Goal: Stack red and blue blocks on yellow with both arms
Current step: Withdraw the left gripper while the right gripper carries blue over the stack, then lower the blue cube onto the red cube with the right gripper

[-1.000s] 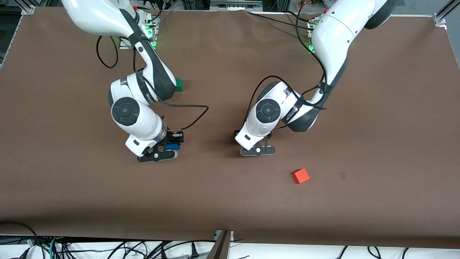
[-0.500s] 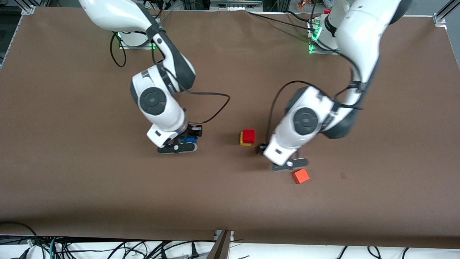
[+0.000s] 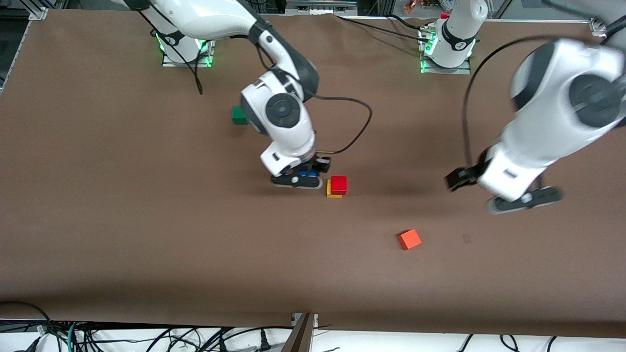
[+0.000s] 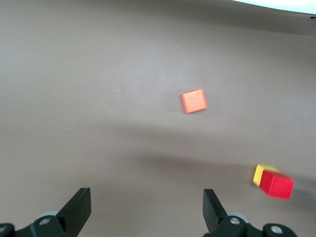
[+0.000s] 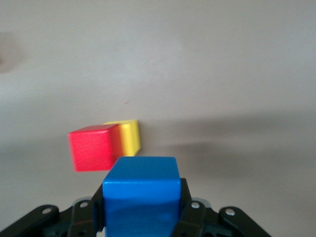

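Note:
The red block (image 3: 338, 184) sits on the yellow cube (image 3: 332, 194) near the table's middle, a little askew. My right gripper (image 3: 298, 180) is shut on the blue block (image 3: 307, 173) and hangs just beside the stack, toward the right arm's end. In the right wrist view the blue block (image 5: 140, 197) fills the jaws of the right gripper (image 5: 141, 210), with the red block (image 5: 93, 148) and yellow cube (image 5: 129, 136) ahead. My left gripper (image 3: 524, 199) is open and empty, up over bare table toward the left arm's end. The left wrist view shows the left gripper (image 4: 146, 213) spread wide, and the stack (image 4: 276, 184).
An orange-red cube (image 3: 409, 239) lies nearer the front camera than the stack, and shows in the left wrist view (image 4: 194, 100). A green cube (image 3: 238, 115) lies farther from the camera, partly hidden by the right arm. The brown table (image 3: 146, 254) spans the view.
My left gripper let go of the red block on the yellow cube and swung away toward its end of the table. My right gripper carried the blue block up beside the stack.

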